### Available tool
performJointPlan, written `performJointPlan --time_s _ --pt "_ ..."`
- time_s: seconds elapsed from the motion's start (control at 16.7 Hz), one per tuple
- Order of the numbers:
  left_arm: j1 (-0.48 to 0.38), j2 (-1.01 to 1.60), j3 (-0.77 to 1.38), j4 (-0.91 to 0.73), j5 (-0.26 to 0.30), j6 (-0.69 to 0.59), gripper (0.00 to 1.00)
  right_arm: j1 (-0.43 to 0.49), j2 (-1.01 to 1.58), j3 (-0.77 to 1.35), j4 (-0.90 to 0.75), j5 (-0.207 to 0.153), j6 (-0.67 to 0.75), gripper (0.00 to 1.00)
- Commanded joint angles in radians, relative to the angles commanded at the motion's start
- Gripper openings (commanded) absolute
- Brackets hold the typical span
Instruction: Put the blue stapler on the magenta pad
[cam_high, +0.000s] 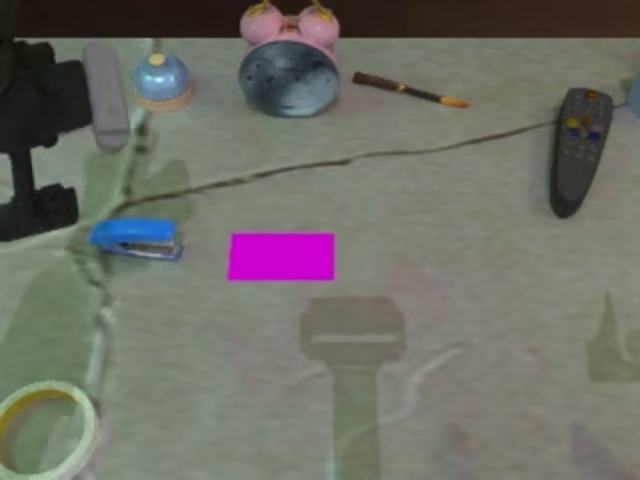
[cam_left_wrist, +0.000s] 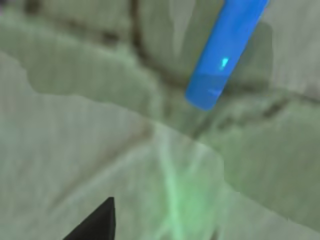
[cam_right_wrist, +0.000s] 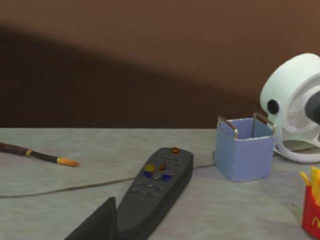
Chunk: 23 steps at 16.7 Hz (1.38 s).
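Observation:
The blue stapler (cam_high: 137, 240) lies flat at the table's left, its length running left to right. About a hand's width to its right lies the magenta pad (cam_high: 281, 256), bare. My left gripper (cam_high: 38, 212) hangs at the table's left edge, just left of the stapler and above it, open and holding nothing. In the left wrist view the stapler (cam_left_wrist: 225, 52) shows ahead of one dark fingertip (cam_left_wrist: 102, 220), apart from it. My right arm is outside the top view. Its wrist view shows one fingertip (cam_right_wrist: 102, 220), set wide and holding nothing.
Along the back stand a blue-domed bell (cam_high: 162, 80), a pink alarm clock (cam_high: 289, 65) and a pen (cam_high: 408, 90). A remote (cam_high: 578, 148) lies at the right. A tape roll (cam_high: 45, 430) sits at the front left. A blue box (cam_right_wrist: 245, 150) stands beyond the remote.

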<state>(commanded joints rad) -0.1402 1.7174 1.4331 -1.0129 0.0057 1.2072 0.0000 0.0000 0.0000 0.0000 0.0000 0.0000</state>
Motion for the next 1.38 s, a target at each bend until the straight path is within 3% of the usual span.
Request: performJointPlan --time_s 0.42,0.84,1.02,1.38 --pt "-0.034 0.394 0.368 -0.226 0.007 0.29 1.0 0.0 0.0 0.0 0.0 0.0 0.0 1.0" --pt "-0.032 0.425 0.4 -0.243 0.008 0.316 1.0 0.0 0.0 0.0 0.0 0.0 0.0 1.0" --pt "-0.036 0.437 0.365 -0.204 0.009 0.318 1.0 0.0 0.0 0.0 0.0 0.0 0.0 1.0" --pt "-0.038 0.511 0.191 0.059 0.01 0.317 1.0 0.0 0.0 0.0 0.0 0.0 0.0 1.0"
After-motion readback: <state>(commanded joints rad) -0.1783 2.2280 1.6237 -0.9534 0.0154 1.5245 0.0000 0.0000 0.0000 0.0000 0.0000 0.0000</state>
